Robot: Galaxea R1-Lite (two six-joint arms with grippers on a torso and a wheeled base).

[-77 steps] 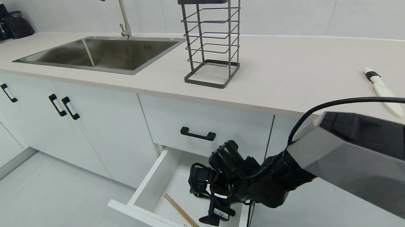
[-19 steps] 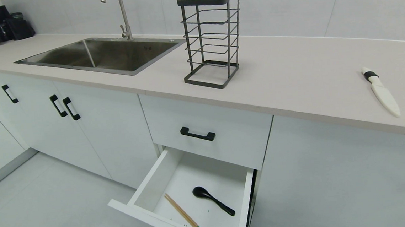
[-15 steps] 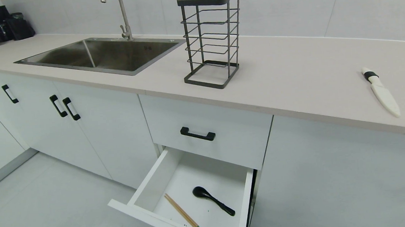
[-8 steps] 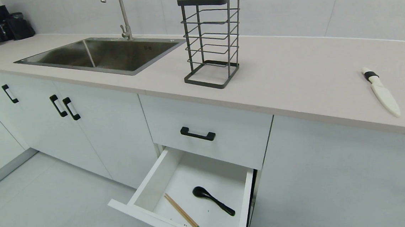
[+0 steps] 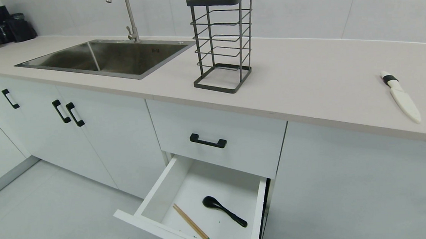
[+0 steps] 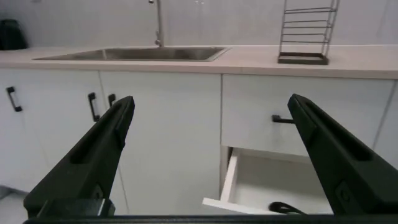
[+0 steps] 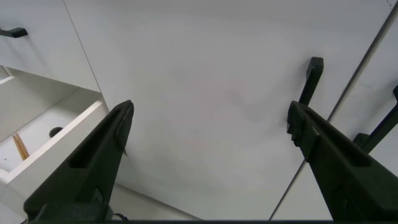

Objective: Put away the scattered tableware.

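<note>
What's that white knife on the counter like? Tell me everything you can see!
The knife is creamy white all over, with one black band near its handle end. It looks like smooth plastic or ceramic. It lies flat on the beige countertop, at the right, tip pointing toward the front edge. Only the countertop touches it.

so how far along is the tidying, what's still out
Done: the black spoon and chopsticks lie in the open drawer. In hand: nothing; the left hand and right hand are both open and empty. Left: the white knife on the counter, then probably shutting the drawer.
</note>
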